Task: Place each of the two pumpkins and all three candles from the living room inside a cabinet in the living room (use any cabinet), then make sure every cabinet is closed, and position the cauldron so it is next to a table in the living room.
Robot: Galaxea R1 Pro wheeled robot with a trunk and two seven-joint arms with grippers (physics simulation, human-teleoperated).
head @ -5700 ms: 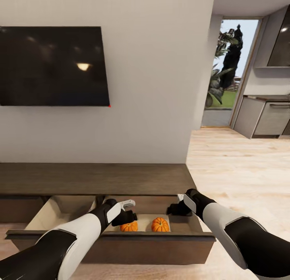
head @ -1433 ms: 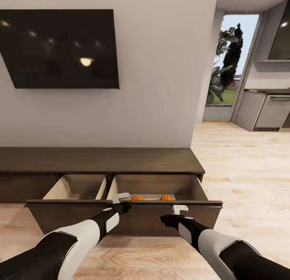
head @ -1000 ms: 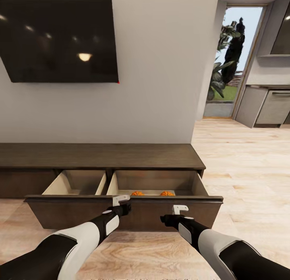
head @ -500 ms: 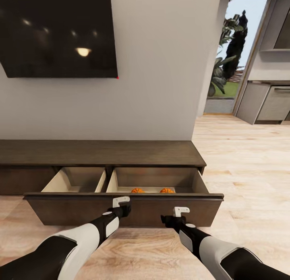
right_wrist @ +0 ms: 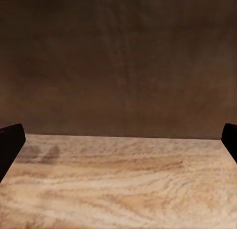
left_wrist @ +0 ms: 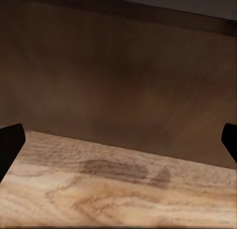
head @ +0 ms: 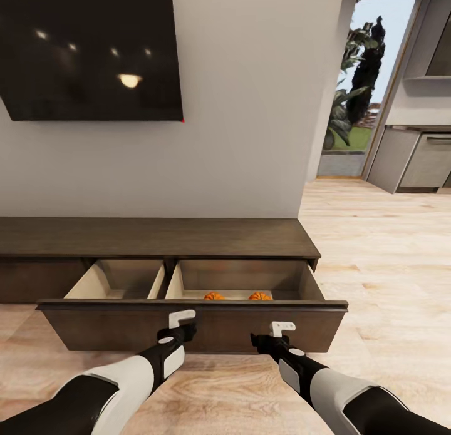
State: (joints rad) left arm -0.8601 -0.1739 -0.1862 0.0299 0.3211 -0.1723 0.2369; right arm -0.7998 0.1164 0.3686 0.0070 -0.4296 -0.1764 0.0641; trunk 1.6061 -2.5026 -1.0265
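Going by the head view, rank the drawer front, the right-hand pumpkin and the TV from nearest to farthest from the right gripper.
1. Drawer front, directly ahead of the right gripper.
2. Right-hand pumpkin, inside the open drawer behind that front.
3. TV, high on the wall to the left.

The head view was evenly and brightly lit, with daylight entering through the doorway at far right and washing the pale floor. The dark television carried one warm lamp reflection and several fainter spots of glare. The open drawer showed soft shading along its inner walls. Straight lines bowed slightly toward the edges. Both wrist views were dim, soft and blurred, with a faint smudged shadow on the floorboards.
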